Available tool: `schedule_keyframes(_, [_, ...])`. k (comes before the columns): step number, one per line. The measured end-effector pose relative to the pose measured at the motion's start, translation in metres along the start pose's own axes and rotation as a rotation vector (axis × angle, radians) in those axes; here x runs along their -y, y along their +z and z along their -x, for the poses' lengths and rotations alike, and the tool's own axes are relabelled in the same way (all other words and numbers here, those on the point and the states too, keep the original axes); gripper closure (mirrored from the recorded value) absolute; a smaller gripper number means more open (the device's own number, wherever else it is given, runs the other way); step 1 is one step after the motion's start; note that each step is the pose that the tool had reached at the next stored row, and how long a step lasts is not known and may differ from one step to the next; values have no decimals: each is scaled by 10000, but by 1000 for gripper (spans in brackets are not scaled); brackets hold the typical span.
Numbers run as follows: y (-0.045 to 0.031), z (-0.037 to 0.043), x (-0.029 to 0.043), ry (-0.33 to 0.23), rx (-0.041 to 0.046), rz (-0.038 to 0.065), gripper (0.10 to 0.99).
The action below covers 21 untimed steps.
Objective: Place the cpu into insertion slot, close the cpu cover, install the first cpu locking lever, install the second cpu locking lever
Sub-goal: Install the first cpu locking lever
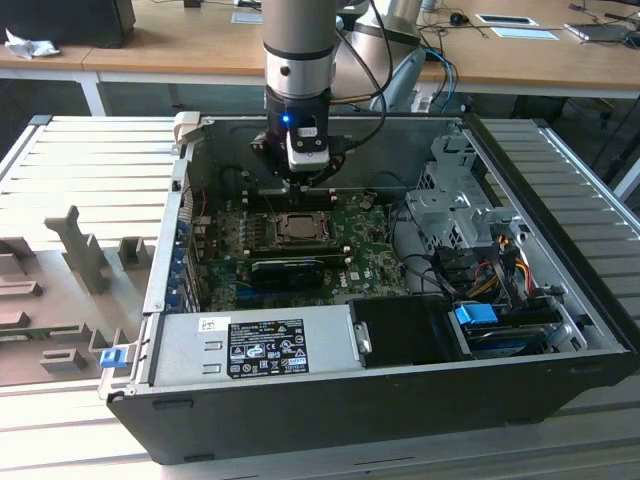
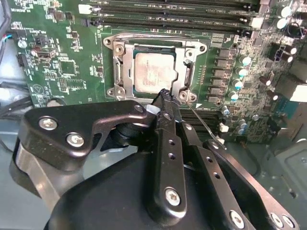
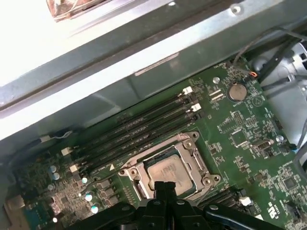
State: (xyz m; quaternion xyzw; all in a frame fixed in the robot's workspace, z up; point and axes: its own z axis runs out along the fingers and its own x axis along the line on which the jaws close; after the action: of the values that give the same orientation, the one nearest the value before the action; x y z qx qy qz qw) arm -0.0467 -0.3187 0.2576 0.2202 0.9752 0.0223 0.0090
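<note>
Silver-grey cpu [image 2: 152, 72]: lies flat in the insertion slot [image 2: 154, 39], at the middle of the green circuit board [image 2: 62, 67].
cpu cover [image 2: 119, 72]: down over the chip, its thin metal frame lying around the dull top, which shows through the window.
gripper [image 2: 165, 93]: black fingers pressed together to a narrow point, the tips over one corner of the slot in both wrist views; whether they touch the frame cannot be told.
thin metal rod [image 2: 204, 122]: runs out from that same corner, just beside the fingers.
memory slots [image 3: 139, 127]: long, black, in a row just beyond the socket, between it and the far case wall.
arm [image 1: 297, 50]: stands upright over the far half of the board in the exterior view, tool pointing straight down.
computer case [image 1: 330, 415]: open, lying on a grey ribbed table [image 1: 80, 150]; the power supply [image 1: 255, 345] sits along its near wall, and the drive cage [image 1: 450, 200] with loose cables is on the exterior view's right.
</note>
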Motion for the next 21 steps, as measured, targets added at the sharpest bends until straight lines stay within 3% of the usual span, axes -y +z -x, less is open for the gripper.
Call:
schedule_keyframes(7, [3,0,0,-2101,-98,15,980])
schedule_keyframes(21, [3,0,0,-4601,-217,34,980])
